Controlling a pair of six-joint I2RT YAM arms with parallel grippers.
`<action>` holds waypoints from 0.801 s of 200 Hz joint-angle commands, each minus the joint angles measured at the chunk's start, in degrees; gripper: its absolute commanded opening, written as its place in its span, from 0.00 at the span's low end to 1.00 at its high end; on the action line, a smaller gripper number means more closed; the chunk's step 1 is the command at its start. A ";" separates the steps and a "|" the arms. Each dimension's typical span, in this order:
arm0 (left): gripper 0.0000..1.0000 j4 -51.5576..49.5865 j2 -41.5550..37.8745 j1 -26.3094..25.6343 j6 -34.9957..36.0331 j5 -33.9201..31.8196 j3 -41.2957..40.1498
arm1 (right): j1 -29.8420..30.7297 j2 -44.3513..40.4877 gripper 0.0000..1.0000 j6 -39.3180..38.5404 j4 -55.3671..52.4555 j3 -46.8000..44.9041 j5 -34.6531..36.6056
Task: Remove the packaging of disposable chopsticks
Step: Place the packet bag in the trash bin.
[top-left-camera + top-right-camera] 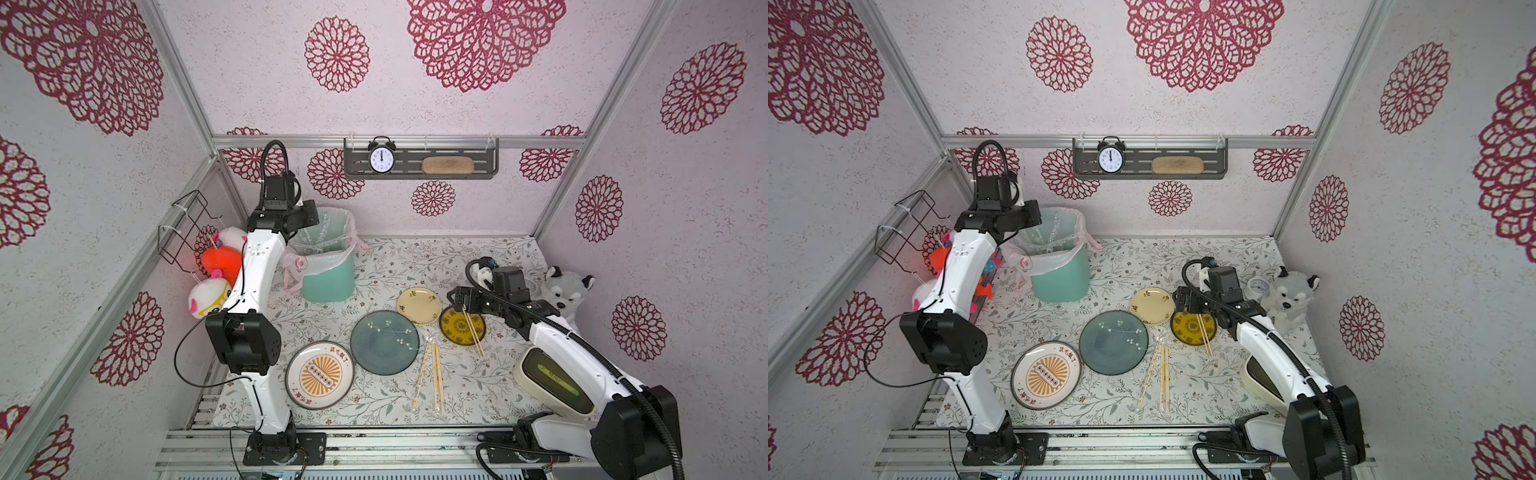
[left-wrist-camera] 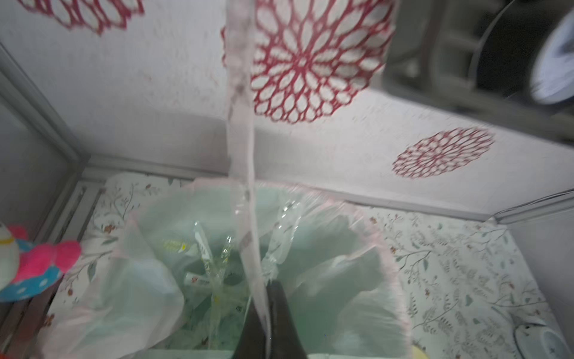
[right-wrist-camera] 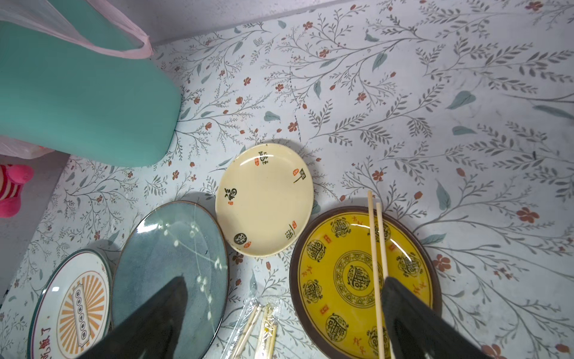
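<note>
A: Now, your left gripper (image 2: 264, 300) pinches an empty sleeve (image 2: 240, 124) over the bin (image 2: 388, 261); right gripper (image 3: 284, 279) spread wide above bare chopsticks (image 3: 377, 248) on the yellow plate (image 3: 414, 270).
B: Wrapped pairs (image 3: 257, 326) lie near that plate. Film looks flimsy and slippery, so pinch a sleeve end.

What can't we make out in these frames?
Left gripper: jaws hidden behind its wrist in both top views.
Held sleeve: far end cut off by left wrist view's edge.
Sleeves in the bin: count unclear, left wrist view blurred.
Wrapped chopsticks: ends cut off by right wrist view's edge.
</note>
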 commanded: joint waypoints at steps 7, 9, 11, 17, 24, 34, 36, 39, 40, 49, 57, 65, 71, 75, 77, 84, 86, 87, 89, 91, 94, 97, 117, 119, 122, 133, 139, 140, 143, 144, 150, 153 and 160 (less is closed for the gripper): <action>0.00 -11.75 0.61 -1.12 2.83 -5.98 3.29 | 0.26 -0.34 0.99 0.49 4.97 0.54 -1.62; 0.01 -12.27 1.59 -1.16 2.93 -6.17 3.46 | 0.28 -0.33 0.99 0.49 5.09 0.50 -1.72; 0.02 -12.80 1.99 -1.17 2.98 -6.40 3.75 | 0.28 -0.33 0.99 0.42 5.19 0.38 -1.81; 0.05 -14.35 2.91 -1.17 3.16 -6.73 4.67 | 0.25 -0.33 0.99 0.48 5.75 0.08 -2.04; 0.11 -15.72 3.87 -1.30 3.29 -7.26 5.90 | 0.25 -0.33 0.99 0.44 6.44 -0.33 -2.07; 0.26 -16.48 4.86 -1.70 3.96 -8.08 7.27 | 0.25 -0.13 0.99 0.48 6.82 -0.44 -2.15; 0.30 -16.55 4.96 -1.81 4.14 -8.26 7.58 | 0.14 -0.11 0.99 0.48 6.91 -0.53 -2.07; 0.34 -16.53 5.16 -2.03 4.28 -8.52 7.91 | 0.17 -0.01 0.99 0.47 6.99 -0.56 -2.11; 0.36 -16.51 5.18 -2.08 4.34 -8.56 8.00 | 0.18 0.00 0.99 0.48 7.00 -0.56 -2.12; 0.51 -16.48 5.44 -2.67 4.81 -9.33 8.90 | 0.25 0.32 0.99 0.39 7.01 -0.56 -2.30; 0.60 -16.79 5.69 -3.28 5.22 -9.75 10.09 | 0.21 0.60 0.99 0.31 7.13 -0.63 -2.48; 0.70 -16.54 5.53 -4.11 5.60 -11.01 10.85 | 0.28 0.78 0.99 0.19 7.19 -0.80 -2.56; 0.76 -16.36 5.34 -4.76 5.63 -12.33 11.36 | 0.21 0.88 0.99 0.17 7.33 -0.98 -2.57; 0.80 -16.24 5.14 -5.16 5.71 -13.03 11.55 | 0.26 0.97 0.99 0.22 7.35 -1.07 -2.57; 0.82 -16.18 5.05 -5.42 5.76 -13.25 11.63 | 0.25 1.02 0.99 0.11 7.29 -1.15 -2.62; 0.92 -16.22 4.95 -6.09 6.02 -13.77 12.09 | 0.25 1.13 0.99 0.04 7.43 -1.43 -2.52; 0.97 -16.22 5.01 -6.27 6.10 -13.92 12.21 | 0.21 1.15 0.99 0.04 7.44 -1.50 -2.49; 0.98 -16.27 5.01 -6.35 6.09 -14.03 12.30 | 0.24 1.20 0.99 0.00 7.44 -1.52 -2.53; 0.99 -16.30 5.00 -6.49 6.14 -14.34 12.48 | 0.27 1.24 0.99 -0.08 7.49 -1.55 -2.52; 1.00 -16.35 4.99 -6.65 6.16 -14.61 12.62 | 0.26 1.24 0.99 -0.16 7.43 -1.60 -2.49; 0.99 -16.39 5.01 -6.88 6.12 -15.12 12.78 | 0.22 1.32 0.99 -0.21 7.41 -1.67 -2.56; 0.98 -16.48 4.92 -7.07 6.07 -15.61 12.91 | 0.27 1.33 0.99 -0.34 7.37 -1.77 -2.57; 0.98 -17.23 4.54 -7.55 5.48 -18.30 13.09 | 0.18 1.59 0.99 -0.99 6.87 -2.05 -2.36; 0.98 -17.27 4.40 -7.53 5.26 -18.59 12.85 | 0.19 1.60 0.99 -1.09 6.84 -2.01 -2.32; 0.98 -17.32 4.22 -7.51 5.02 -18.99 12.51 | 0.18 1.60 0.99 -1.10 6.87 -2.12 -2.24; 0.98 -16.87 2.91 -7.51 4.36 -20.55 10.54 | 0.17 1.60 0.99 -1.27 6.74 -2.14 -2.13; 0.98 -15.79 1.92 -7.50 3.70 -21.70 8.88 | 0.21 1.73 0.99 -1.40 6.79 -2.15 -2.18; 0.98 -15.61 1.76 -7.50 3.61 -21.88 8.62 | 0.20 1.75 0.99 -1.43 6.77 -2.15 -2.15; 0.98 -15.20 1.29 -7.50 3.53 -22.18 7.97 | 0.16 1.85 0.99 -1.43 6.67 -2.08 -2.18; 0.98 -15.05 1.22 -7.50 3.57 -22.20 7.77 | 0.13 1.90 0.99 -1.48 6.66 -2.07 -2.20; 0.98 -14.11 0.73 -7.50 3.77 -21.85 6.41 | 0.20 2.08 0.99 -1.57 6.59 -2.03 -2.28; 1.00 -13.60 0.59 -7.45 4.05 -21.28 5.82 | 0.23 2.16 0.99 -1.62 6.57 -1.99 -2.18; 0.92 -12.99 -2.07 -7.47 4.33 -20.04 4.69 | 0.19 2.42 0.99 -1.62 6.61 -1.96 -2.07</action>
